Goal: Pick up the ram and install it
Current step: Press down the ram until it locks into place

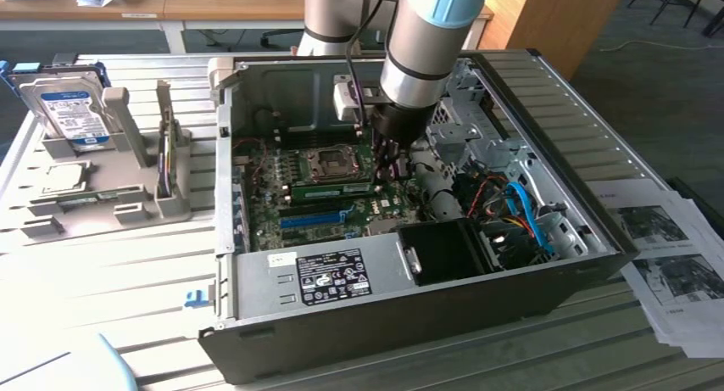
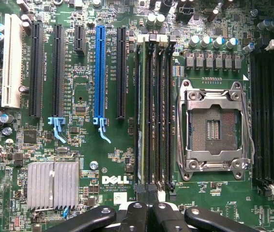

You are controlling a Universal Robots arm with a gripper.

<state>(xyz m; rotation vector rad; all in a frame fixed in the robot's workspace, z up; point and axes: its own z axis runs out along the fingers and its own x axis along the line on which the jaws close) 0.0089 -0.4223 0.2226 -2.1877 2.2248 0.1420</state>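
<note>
Exterior view: open computer case [image 1: 588, 238] holds motherboard [image 1: 271, 226], ram [image 1: 331, 190] seated in slot; hand [image 1: 385, 172] clenched, empty.

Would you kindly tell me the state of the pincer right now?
Pincer: closed, poised over the ram seated in its motherboard slot; no grip on it is discernible.

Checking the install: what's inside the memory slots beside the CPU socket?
A green ram stands edge-up in the memory slot farthest from the CPU socket; neighbouring slots look bare. The gripper hides their near ends.

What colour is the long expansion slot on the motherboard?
Bright blue; the expansion slot shows best in the wrist view.
</note>
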